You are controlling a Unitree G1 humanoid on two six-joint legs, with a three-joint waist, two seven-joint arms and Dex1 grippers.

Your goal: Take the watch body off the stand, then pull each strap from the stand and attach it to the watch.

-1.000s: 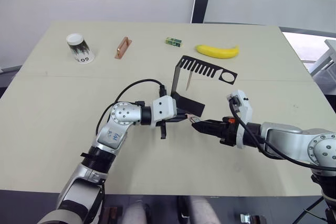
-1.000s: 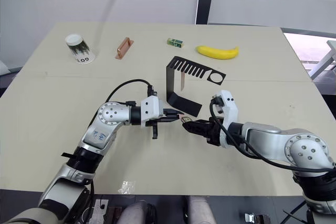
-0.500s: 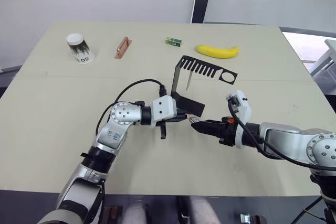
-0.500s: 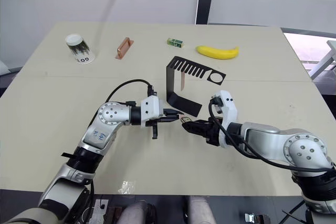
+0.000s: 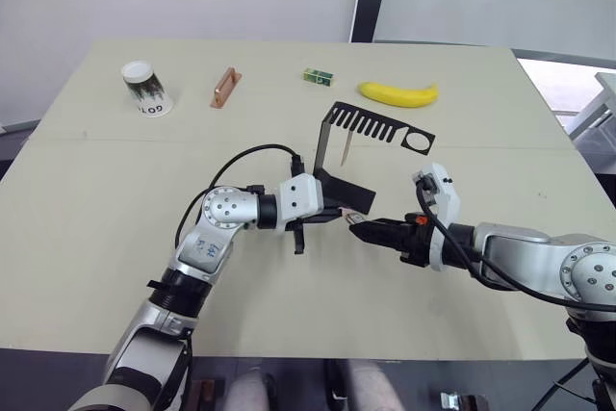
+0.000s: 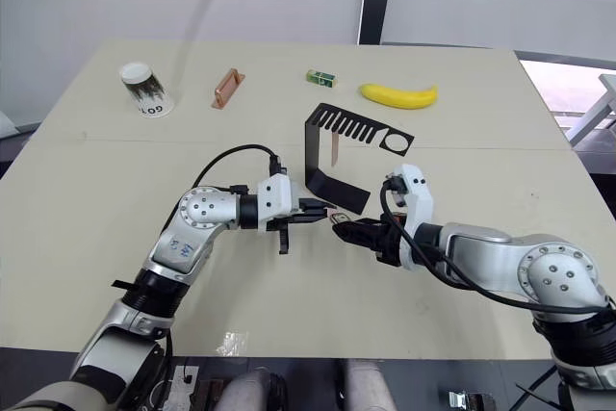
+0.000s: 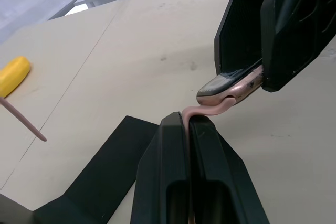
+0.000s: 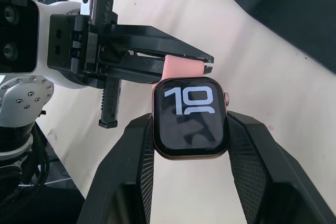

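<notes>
The right hand [image 8: 190, 145] is clamped on the small square watch body [image 8: 190, 118], its black face lit with white numerals and its rosy metal rim pressed between the two black fingers [image 8: 126, 166], held low over the pale counter [image 5: 115, 199] just in front of the base of the thin black bent sheet-metal stand [image 5: 332, 156]. Facing it from the robot's left, the left hand [image 7: 186, 129] is closed flat on a short salmon-pink strap [image 7: 212, 109], whose free end curls out past the fingertips and touches the lower edge of the watch body. The strap's long axis runs along the left hand's fingers, pointing at the case, so the two hands meet almost nose to nose, and the join turns on the strap end lining up square with the slot in that edge; from these views it looks to be touching the slot, though I cannot tell whether it is seated. The second salmon-pink strap [image 5: 345, 149] hangs straight down from the comb-like slots of the stand's top arm, well behind both hands. By my judgement the first strap's attachment is in progress and the second is not yet begun.
</notes>
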